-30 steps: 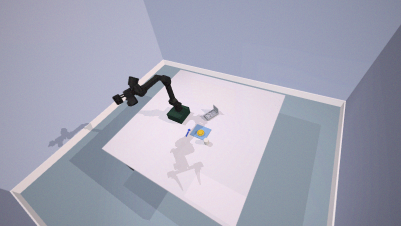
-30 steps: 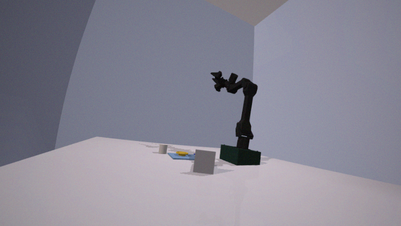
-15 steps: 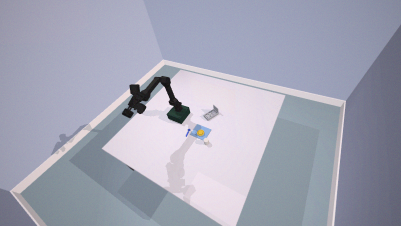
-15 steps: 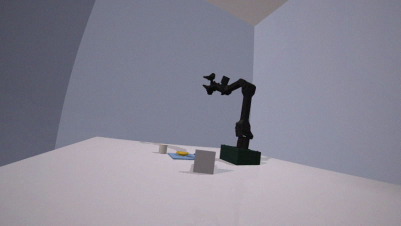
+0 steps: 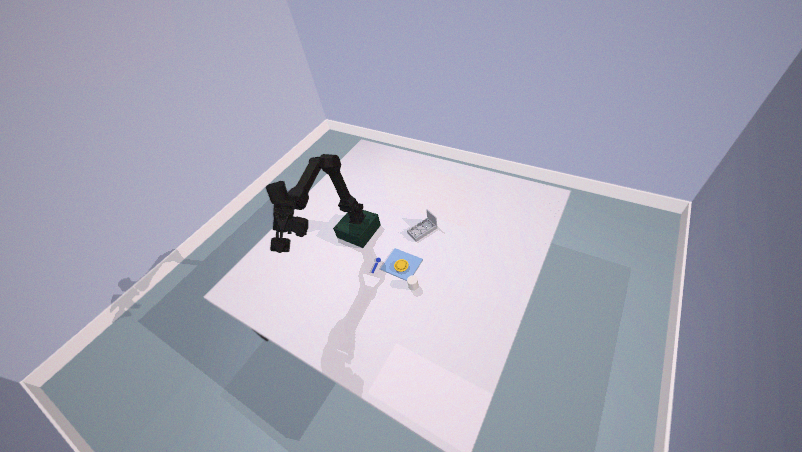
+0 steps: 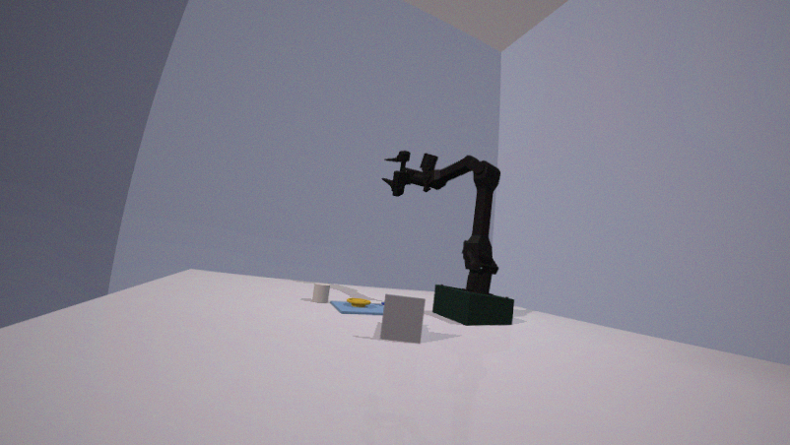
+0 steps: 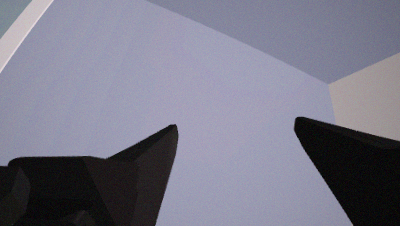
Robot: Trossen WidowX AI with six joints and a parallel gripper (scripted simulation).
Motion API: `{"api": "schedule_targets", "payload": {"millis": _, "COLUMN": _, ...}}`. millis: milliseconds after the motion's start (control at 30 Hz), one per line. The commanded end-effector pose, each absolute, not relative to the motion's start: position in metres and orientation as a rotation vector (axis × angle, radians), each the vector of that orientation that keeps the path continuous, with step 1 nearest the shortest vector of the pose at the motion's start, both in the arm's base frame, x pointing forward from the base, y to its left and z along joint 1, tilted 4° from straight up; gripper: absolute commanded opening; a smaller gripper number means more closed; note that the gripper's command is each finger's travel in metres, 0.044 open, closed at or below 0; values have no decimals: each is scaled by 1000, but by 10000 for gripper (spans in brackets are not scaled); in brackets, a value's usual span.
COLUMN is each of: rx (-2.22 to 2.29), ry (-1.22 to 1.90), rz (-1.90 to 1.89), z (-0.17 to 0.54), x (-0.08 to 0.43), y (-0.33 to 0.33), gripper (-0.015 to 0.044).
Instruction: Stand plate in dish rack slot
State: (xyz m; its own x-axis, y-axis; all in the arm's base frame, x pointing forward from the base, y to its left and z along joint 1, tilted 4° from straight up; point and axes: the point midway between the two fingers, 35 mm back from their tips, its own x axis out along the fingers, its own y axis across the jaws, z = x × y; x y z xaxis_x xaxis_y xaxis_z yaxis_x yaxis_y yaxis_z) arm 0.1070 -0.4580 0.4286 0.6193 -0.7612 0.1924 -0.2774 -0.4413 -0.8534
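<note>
Fingers [image 5: 288,242] [image 6: 386,169] on the black gripper are wide open, nothing in them, up high and well away from the plate. Nearest the dark green box base [image 5: 356,229] [image 6: 489,309] is a small blue stick with a round end [image 5: 375,265], just beside a flat light-blue square mat [image 5: 412,260] [image 6: 354,309]. The round yellow plate [image 5: 401,265] [image 6: 358,302] lies on that, and a short off-white cylinder [image 5: 413,282] [image 6: 321,292] stands by its edge. Grey dish rack [image 5: 416,236] [image 6: 403,318] sits apart on the white counter [image 5: 477,224] [image 6: 248,358].

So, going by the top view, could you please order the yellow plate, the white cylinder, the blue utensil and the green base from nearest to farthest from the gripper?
From the gripper, as the top view shows:
1. Green base, under the arm
2. Blue utensil, left of the mat
3. Yellow plate, on the blue mat
4. White cylinder, at the mat's lower edge
</note>
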Motion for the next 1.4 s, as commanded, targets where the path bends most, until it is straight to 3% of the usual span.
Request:
{"api": "schedule_targets", "payload": {"millis": 0, "rx": -1860, "ry": 781, "rz": -691, "z": 403, "x": 126, "y": -464, "gripper": 400}}
{"api": "schedule_targets", "payload": {"millis": 667, "rx": -1210, "ry": 698, "rz": -479, "z": 289, "x": 225, "y": -450, "gripper": 400}}
{"api": "schedule_targets", "payload": {"millis": 1367, "rx": -537, "ry": 866, "rz": -233, "z": 154, "x": 310, "y": -365, "gripper": 400}}
